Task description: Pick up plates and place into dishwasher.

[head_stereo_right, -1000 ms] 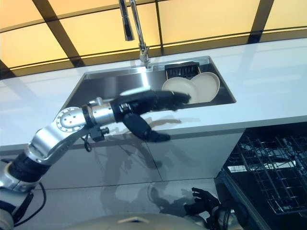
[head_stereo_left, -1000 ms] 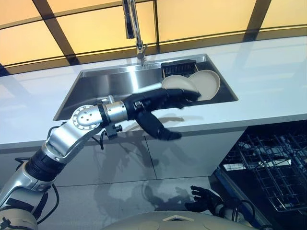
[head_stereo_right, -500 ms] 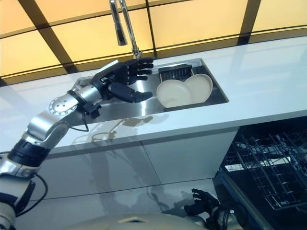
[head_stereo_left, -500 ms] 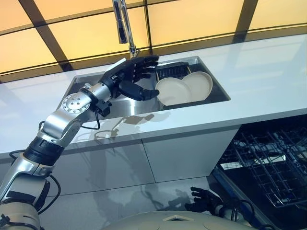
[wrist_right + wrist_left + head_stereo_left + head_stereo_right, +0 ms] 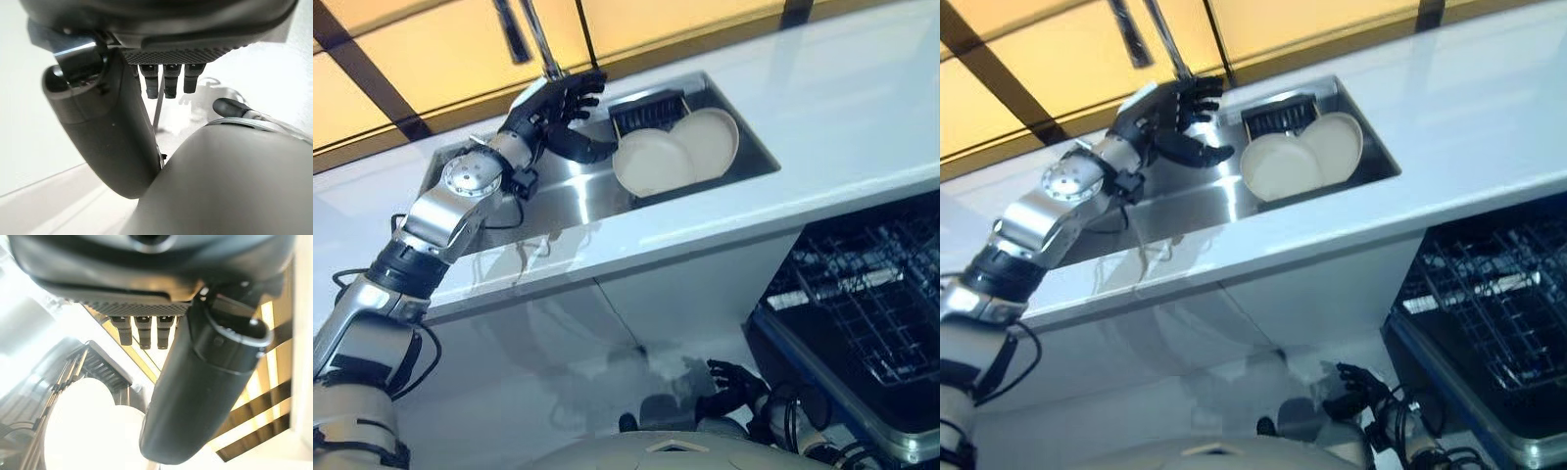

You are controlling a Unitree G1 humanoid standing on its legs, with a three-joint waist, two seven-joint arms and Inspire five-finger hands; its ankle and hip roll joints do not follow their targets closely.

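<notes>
Left hand (image 5: 548,106) hovers over the sink (image 5: 509,196) with fingers spread, empty, just beside two plates (image 5: 651,162) leaning overlapped at the sink's right end. Right hand (image 5: 732,384) hangs low, relaxed, empty. Plates look stiff, smooth, likely slippery and breakable; take the front one by its upper rim.

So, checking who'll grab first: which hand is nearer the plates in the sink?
Left. The left hand hovers open over the sink beside the plates; the right hand hangs low, below the counter.

Both eye views look down from the head, sharing the sink (image 5: 460,171) upper left; wrist views sit close behind each hand.
</notes>
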